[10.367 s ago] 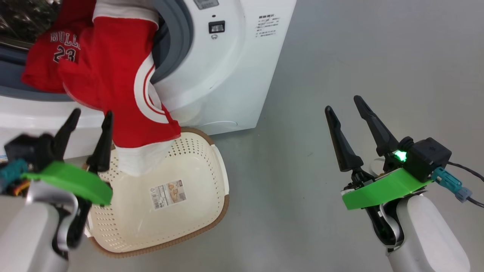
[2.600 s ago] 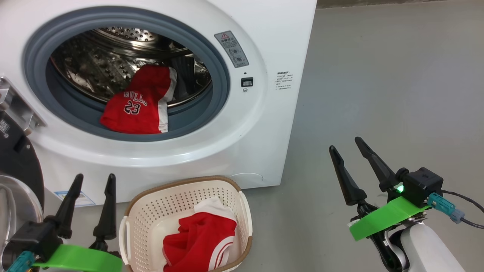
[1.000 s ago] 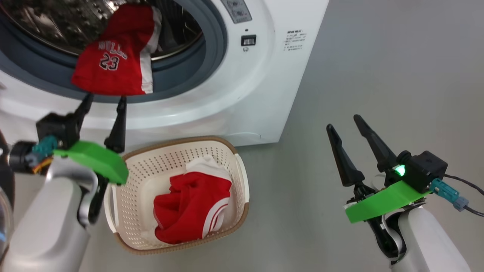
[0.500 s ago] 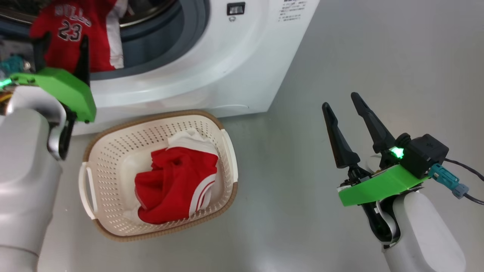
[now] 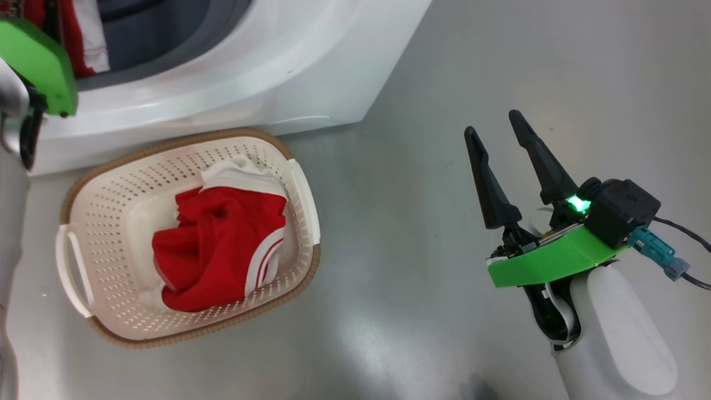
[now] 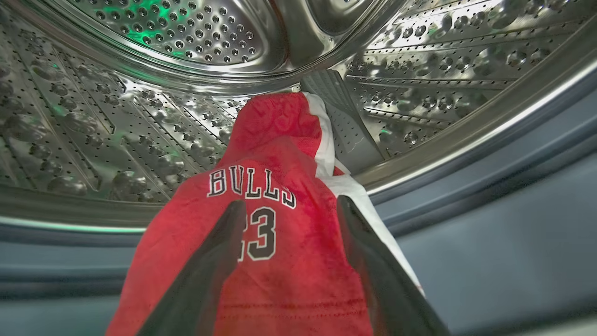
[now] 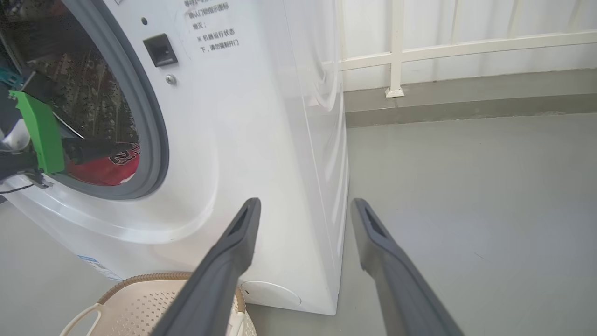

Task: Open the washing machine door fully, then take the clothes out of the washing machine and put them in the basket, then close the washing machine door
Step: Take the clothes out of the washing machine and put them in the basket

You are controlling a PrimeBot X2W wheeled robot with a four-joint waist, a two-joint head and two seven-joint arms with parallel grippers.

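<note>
- Your left gripper (image 6: 290,205) reaches into the mouth of the washing machine (image 5: 250,72). Its jaws are spread wide, one dark finger to either side of the "23" on the red jersey (image 6: 289,275). Nothing is clamped between them, and whether the fingers touch the cloth cannot be told.
- The jersey, lettered "BULLS 23" and trimmed in white along one edge, lies draped out of the steel drum (image 6: 186,37) and over the grey rubber seal (image 6: 489,224). Its far end rests inside the drum beside a ribbed paddle (image 6: 345,126).
- Your right gripper (image 5: 492,123) hangs above the grey floor (image 5: 400,233), well to the right of the machine. Its jaws are parted and empty, and a green light glows at the wrist.
- In the head view, the left arm's green mount (image 5: 39,61) sits at the machine's opening in the upper left corner.
- The basket (image 5: 111,211) stands on the floor just in front of the machine's base. Inside it, the red white-striped shorts (image 5: 211,250) lie bundled alone.
- In the right wrist view, a white railing (image 7: 396,46) runs along the wall behind the machine.
</note>
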